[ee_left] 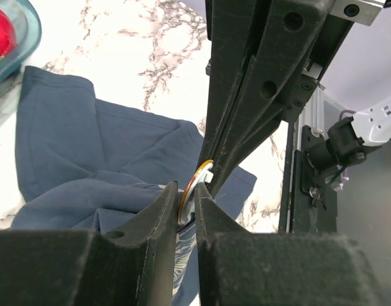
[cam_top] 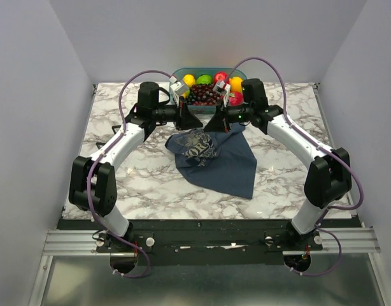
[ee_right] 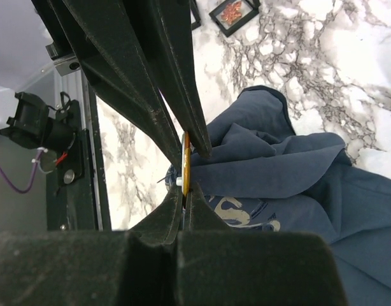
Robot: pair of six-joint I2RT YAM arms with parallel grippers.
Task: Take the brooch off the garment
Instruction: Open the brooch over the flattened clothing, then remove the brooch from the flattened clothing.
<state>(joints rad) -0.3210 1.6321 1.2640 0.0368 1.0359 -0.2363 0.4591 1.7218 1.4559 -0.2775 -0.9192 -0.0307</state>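
Pinching a small shiny gold brooch (ee_left: 195,177) from opposite sides, left gripper (ee_left: 186,195) narrowed onto it, right gripper (ee_right: 184,195) clamped on its edge; brooch in the air above dark slate-blue cloth tank top (cam_top: 224,164), on white marble-patterned table (cam_top: 119,185)

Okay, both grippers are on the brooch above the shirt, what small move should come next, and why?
Probably open the left gripper slightly to re-grip the brooch. The left gripper and right gripper both pinch the gold brooch from opposite sides, and the garment lies on the table below, so it looks already freed.
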